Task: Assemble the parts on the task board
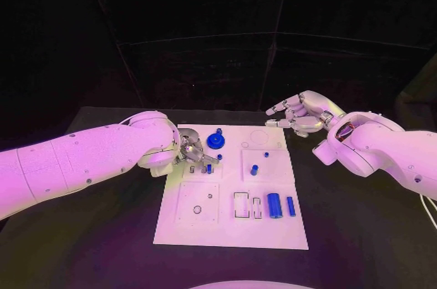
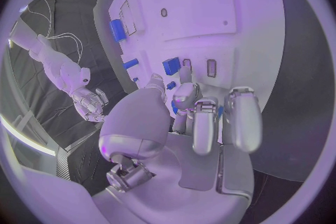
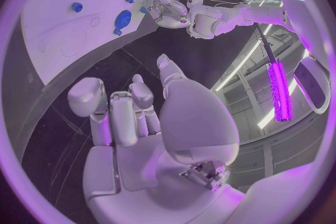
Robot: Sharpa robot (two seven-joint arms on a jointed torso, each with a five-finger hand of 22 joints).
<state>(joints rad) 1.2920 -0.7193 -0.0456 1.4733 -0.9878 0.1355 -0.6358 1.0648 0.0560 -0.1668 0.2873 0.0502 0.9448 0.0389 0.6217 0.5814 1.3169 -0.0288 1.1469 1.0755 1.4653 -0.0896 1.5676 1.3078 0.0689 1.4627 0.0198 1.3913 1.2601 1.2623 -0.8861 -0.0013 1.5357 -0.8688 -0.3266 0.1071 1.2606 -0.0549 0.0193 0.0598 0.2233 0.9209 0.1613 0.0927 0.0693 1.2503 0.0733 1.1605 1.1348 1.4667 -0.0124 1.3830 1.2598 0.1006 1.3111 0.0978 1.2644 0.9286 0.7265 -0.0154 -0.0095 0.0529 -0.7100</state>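
Observation:
The white task board (image 1: 187,223) lies mid-table. My left hand (image 1: 189,151) hovers low over its far left part, fingers bent down beside a round blue part (image 1: 216,139) and small blue pegs (image 1: 208,168). In the left wrist view my fingertips (image 2: 185,91) meet near a blue block (image 2: 171,65) standing in a slot; a blue sliver shows between them, but I cannot tell if it is held. A blue cylinder (image 1: 274,205) and a thin blue bar (image 1: 290,206) lie at the near right. My right hand (image 1: 300,114) hangs beyond the far right corner, fingers loosely bent, empty.
More small blue pegs (image 1: 254,170) stand mid-board. Empty recesses (image 1: 241,204) sit beside the cylinder, and a square plate with holes (image 1: 197,204) is at the near left. Black table (image 1: 364,238) surrounds the board on all sides.

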